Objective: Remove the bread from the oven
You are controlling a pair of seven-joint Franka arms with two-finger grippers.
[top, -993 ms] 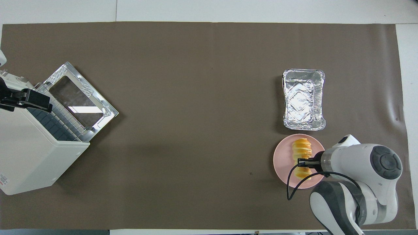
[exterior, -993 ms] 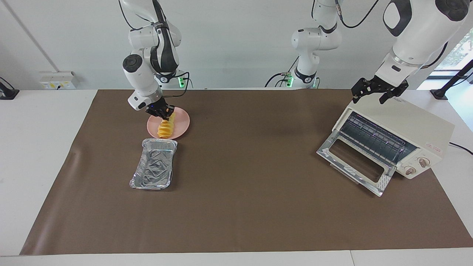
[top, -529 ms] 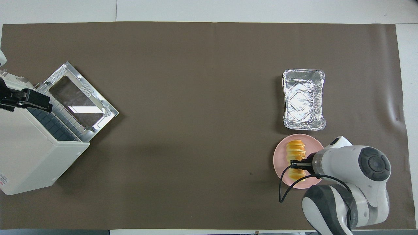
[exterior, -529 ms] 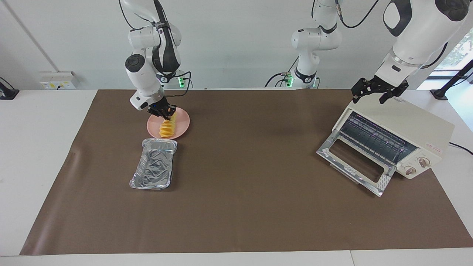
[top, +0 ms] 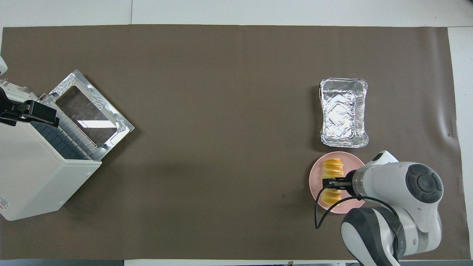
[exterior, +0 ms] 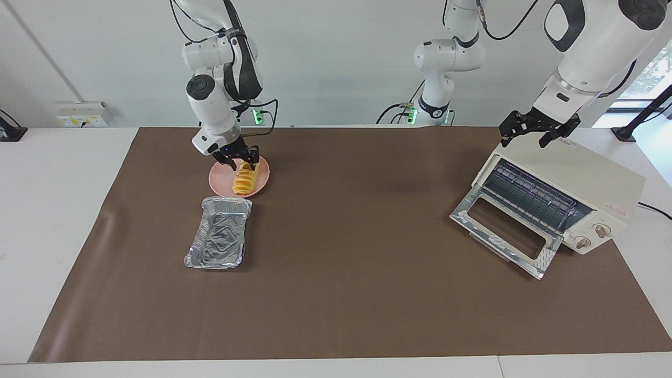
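Since a second ago my right gripper has let its fingers spread apart, and the bread that it was pinching now lies flat on the pink plate. My right arm has also swung a little toward the middle of the table, and the loaf has shifted with it, so it now sits more toward that side of the plate than it did. Seen from across the table, my fingers stand either side of the end of the bread nearer to the robots, just over it, and I cannot tell whether a fingertip brushes the crust. From above, the gripper covers the middle of the loaf, with golden ridges showing on either side of it.

Taking the plate as the landmark: the foil tray lies just beside it, farther from the robots, nearly touching its rim. The oven stands well apart from the plate, at the left arm's end of the table, with its door dropped open onto the brown mat. My left gripper waits over the oven's top near its front edge, its fingers spread wide and holding nothing
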